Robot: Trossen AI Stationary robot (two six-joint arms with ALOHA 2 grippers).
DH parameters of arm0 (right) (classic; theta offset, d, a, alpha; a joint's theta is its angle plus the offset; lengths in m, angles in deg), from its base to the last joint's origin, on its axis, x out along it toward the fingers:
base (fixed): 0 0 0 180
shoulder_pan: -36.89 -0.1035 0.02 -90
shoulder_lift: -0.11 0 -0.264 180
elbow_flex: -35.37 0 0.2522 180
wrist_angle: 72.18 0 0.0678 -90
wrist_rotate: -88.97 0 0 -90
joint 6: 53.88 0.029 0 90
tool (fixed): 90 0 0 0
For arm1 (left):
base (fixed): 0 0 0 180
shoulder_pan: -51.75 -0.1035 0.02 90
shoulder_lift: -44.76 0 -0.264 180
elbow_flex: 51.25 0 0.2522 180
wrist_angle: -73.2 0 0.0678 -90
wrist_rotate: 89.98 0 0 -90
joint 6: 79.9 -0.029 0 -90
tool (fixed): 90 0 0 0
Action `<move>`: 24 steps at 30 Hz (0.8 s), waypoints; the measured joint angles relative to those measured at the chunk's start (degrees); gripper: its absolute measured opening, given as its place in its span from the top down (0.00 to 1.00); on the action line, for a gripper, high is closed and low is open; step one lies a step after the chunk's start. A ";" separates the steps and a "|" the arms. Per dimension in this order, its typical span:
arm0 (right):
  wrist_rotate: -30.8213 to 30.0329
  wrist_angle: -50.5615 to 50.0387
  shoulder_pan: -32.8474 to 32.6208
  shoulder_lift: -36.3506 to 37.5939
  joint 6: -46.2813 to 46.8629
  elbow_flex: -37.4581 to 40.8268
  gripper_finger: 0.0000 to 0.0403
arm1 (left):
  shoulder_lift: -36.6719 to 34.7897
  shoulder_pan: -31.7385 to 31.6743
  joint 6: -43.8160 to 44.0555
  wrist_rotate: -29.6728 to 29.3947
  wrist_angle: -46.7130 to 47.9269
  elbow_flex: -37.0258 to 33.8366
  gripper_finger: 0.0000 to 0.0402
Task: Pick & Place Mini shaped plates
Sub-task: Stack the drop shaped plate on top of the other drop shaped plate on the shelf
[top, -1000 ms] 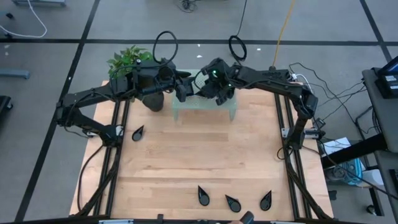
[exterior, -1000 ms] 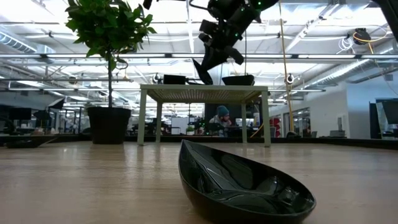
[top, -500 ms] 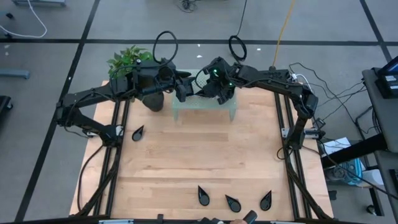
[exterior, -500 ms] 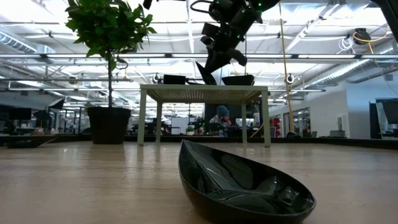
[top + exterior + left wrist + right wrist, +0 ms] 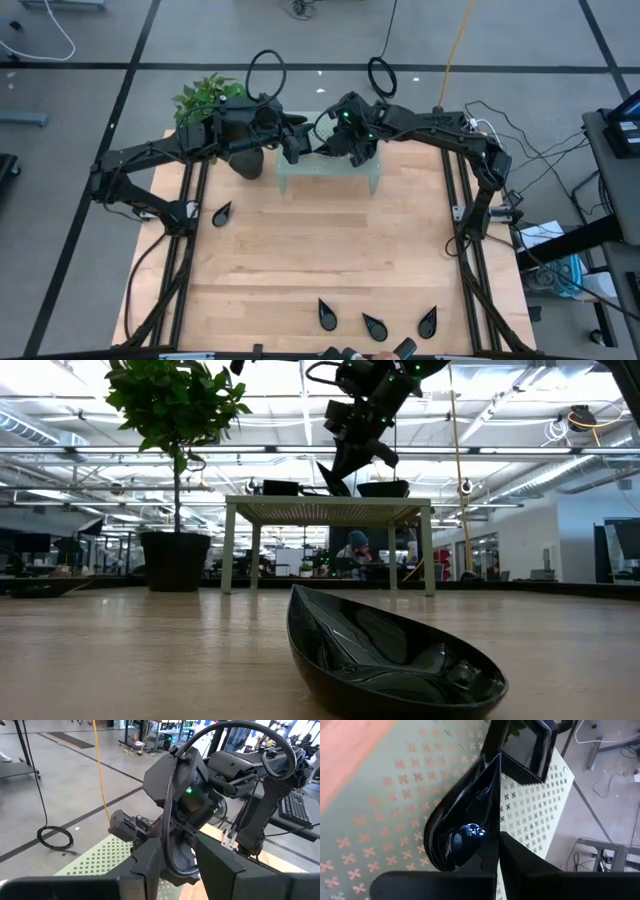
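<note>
Potted plant (image 5: 212,98) beside stand (image 5: 330,173).

Both arms are matte black throughout, built of boxy, angular segments joined by rounded housings. The right arm (image 5: 440,125) carries a small green indicator light on its wrist housing, at about 12 o'clock of the surface in the high view. A thick black cable loops in an arc above that wrist, and thinner black wires run along the casing. The left end effector (image 5: 175,860) has flat, broad, dark fingers (image 5: 147,862) with squared edges.
</note>
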 joint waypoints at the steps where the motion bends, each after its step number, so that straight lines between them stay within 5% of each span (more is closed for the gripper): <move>1: -0.10 0.00 0.00 0.00 -0.01 0.00 1.00 | 0.00 0.00 -0.02 0.00 0.00 0.00 0.69; 15: 0.46 -0.04 -0.02 0.00 0.17 -0.02 1.00 | 0.00 0.00 -0.04 -0.02 0.00 0.00 0.69; 24: 0.46 -1.58 -0.02 0.00 1.73 -0.02 0.90 | 0.00 0.00 -0.07 -0.02 0.00 0.00 0.69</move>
